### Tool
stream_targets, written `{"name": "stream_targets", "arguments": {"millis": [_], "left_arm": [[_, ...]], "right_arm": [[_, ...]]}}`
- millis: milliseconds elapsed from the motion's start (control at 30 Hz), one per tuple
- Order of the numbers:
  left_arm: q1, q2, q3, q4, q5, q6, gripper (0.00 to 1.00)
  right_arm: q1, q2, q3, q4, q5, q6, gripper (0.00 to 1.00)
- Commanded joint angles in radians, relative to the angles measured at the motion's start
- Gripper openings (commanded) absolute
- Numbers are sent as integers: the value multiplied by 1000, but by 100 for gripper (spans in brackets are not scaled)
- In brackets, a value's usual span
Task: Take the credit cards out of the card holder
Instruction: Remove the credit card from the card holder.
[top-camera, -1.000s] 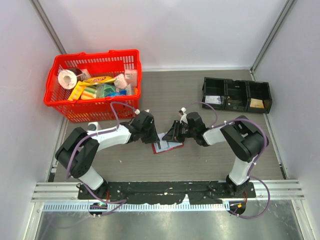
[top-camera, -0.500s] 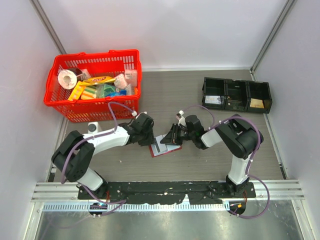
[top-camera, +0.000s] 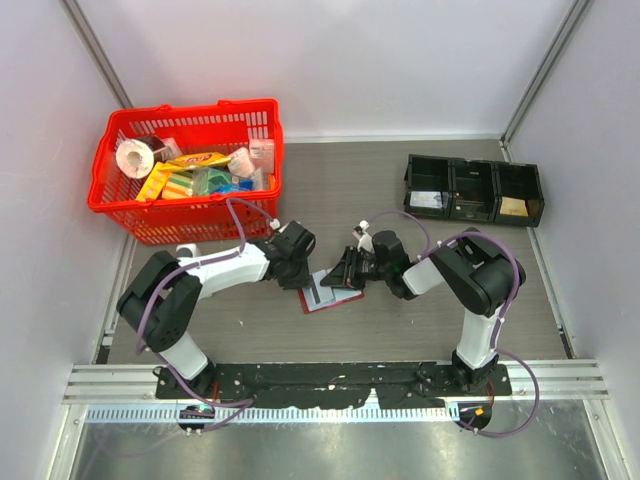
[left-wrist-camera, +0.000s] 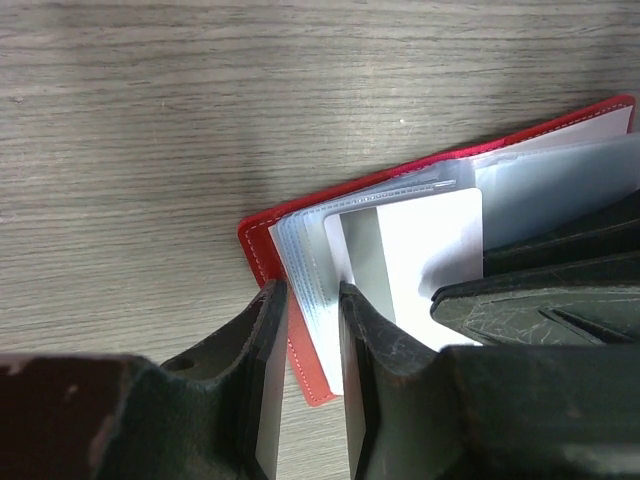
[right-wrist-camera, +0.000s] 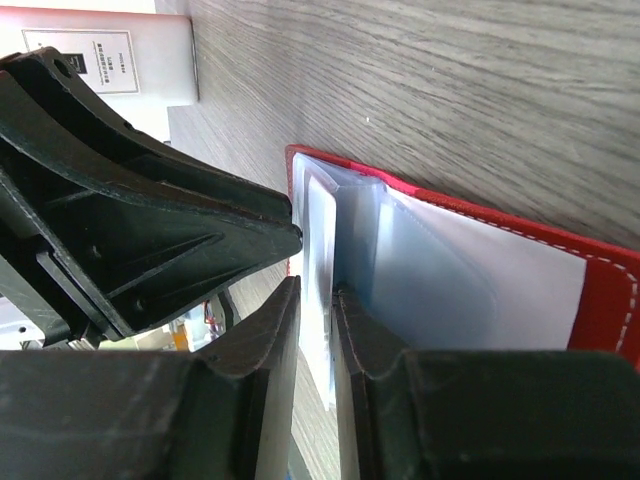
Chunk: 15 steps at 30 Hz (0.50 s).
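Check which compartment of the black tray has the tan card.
The end compartment nearest the right wall of the black tray: it holds the tan card. The opposite end has a pale card; the middle shows none.

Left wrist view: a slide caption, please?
Left pincer at the edge of the small red folding card holder; thin white card in clear pocket.

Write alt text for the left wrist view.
An open red card holder lies on a wood-grain table, its clear sleeves fanned and a white card with a grey stripe showing. The left hand, fingers slightly apart, sits over its lower left edge. The right hand is at the right, over the sleeves.
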Motion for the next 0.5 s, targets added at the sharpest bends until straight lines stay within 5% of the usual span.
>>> {"name": "stream_targets", "arguments": {"millis": [0, 267, 467], "left_arm": [[-18, 51, 8, -64, -56, 40, 29], [-20, 47, -8, -66, -67, 47, 26], [-20, 48, -6, -60, -62, 51, 26]], "right_arm": [[-12, -7, -28, 85, -27, 14, 24], [-38, -4, -49, 128, -50, 30, 24], [-52, -1, -62, 151, -61, 34, 11]]}}
